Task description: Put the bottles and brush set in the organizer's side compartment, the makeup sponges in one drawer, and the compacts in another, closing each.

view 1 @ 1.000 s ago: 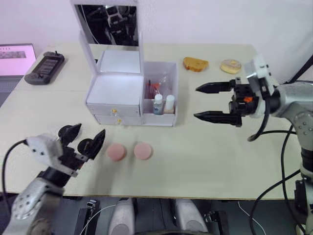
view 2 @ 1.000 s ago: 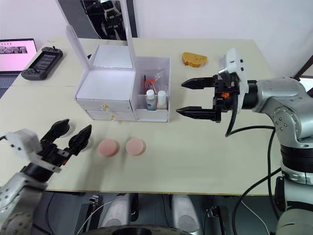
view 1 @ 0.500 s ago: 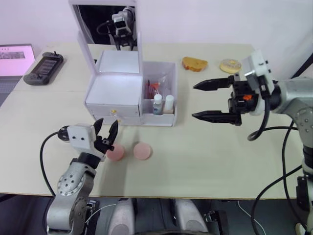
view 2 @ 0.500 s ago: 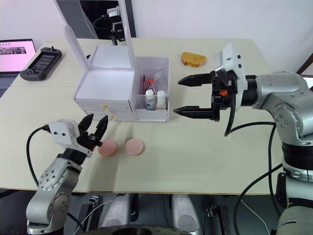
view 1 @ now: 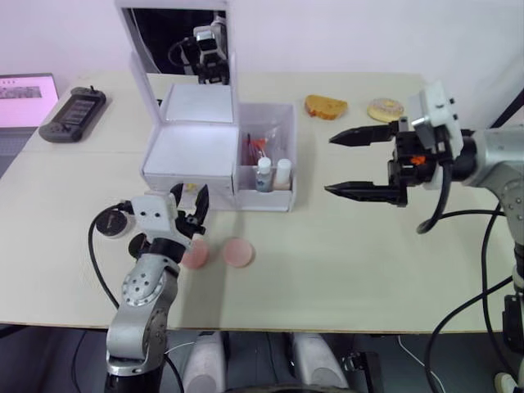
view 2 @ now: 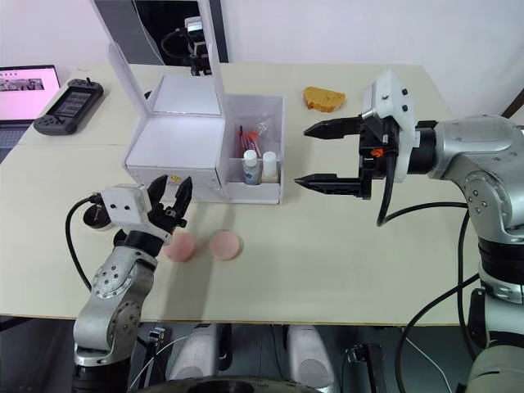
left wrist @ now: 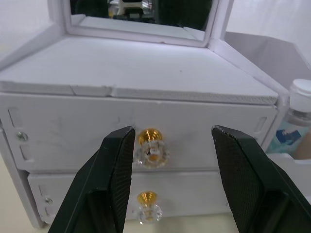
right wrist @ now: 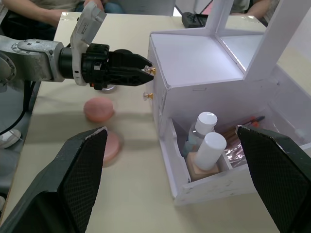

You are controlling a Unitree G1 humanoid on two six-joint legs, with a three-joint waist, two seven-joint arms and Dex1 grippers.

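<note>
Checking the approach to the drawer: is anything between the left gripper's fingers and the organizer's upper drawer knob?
No. In the left wrist view the left gripper is open, its fingers flanking the upper drawer knob of the organizer with nothing between.

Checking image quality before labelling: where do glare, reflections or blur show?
Left eye view: the organizer top glares white and its mirror reflects dark. Left wrist view: the left hand fingers look soft, the upper drawer knob sharp and glinting.
</note>
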